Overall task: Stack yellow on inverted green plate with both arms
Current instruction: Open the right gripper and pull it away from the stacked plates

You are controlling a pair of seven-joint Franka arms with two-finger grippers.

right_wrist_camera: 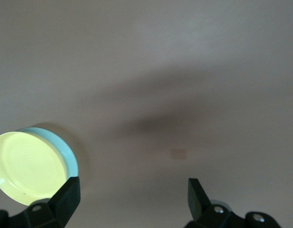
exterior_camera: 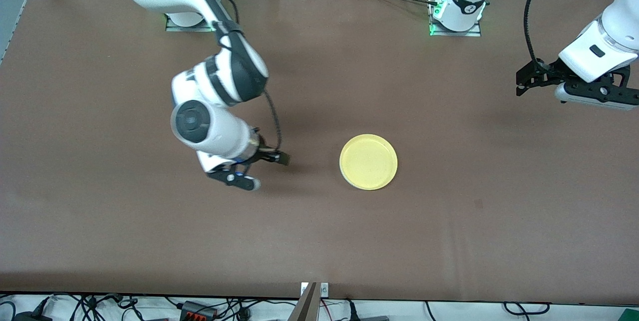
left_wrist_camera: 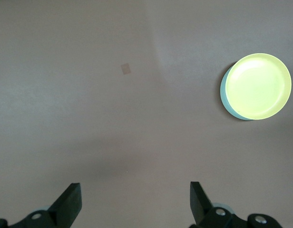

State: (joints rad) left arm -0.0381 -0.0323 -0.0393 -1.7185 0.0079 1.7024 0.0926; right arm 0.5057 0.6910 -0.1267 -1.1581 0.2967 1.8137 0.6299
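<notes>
The yellow plate [exterior_camera: 368,161] lies rim up in the middle of the table, on top of the inverted green plate. Of the green plate only a thin crescent of rim [left_wrist_camera: 224,94] [right_wrist_camera: 66,148] shows from under the yellow [left_wrist_camera: 258,85] [right_wrist_camera: 27,173]. My right gripper [exterior_camera: 268,171] [right_wrist_camera: 133,197] is open and empty, over bare table beside the stack, toward the right arm's end. My left gripper [exterior_camera: 522,84] [left_wrist_camera: 135,199] is open and empty, well off the stack over the left arm's end of the table.
The brown table top [exterior_camera: 449,221] is bare around the stack. A small pale mark [left_wrist_camera: 126,69] [right_wrist_camera: 178,153] is on the surface. The arm bases [exterior_camera: 455,16] stand along the table's edge farthest from the front camera.
</notes>
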